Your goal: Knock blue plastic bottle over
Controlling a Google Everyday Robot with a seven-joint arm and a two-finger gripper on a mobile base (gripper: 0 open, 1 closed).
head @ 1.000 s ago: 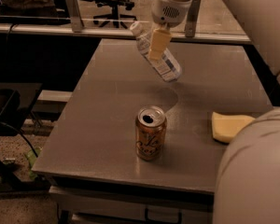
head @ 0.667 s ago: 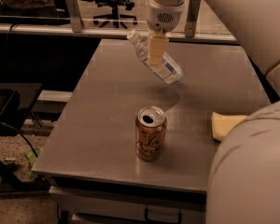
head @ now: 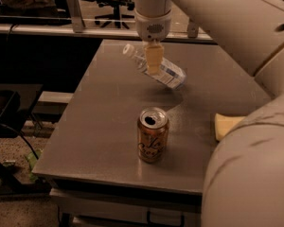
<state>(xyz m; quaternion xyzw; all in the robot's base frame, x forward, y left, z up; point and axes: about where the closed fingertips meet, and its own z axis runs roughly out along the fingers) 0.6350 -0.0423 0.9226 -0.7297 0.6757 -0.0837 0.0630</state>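
Note:
The blue plastic bottle is clear with a white cap and pale label. It is tilted far over toward the left, cap end up at the left, base low at the right, near the far middle of the grey table. My gripper hangs from the arm above and sits right against the bottle's upper body, its yellowish finger in front of it. An orange drink can stands upright nearer the front edge, apart from the bottle.
A yellow sponge lies at the table's right side, partly hidden by my arm's large white body. Office chairs and a railing stand behind the table. The floor drops away at the left and front edges.
The gripper has moved left and the bottle has tipped further over, its cap swinging left and its body lying flatter above the table.

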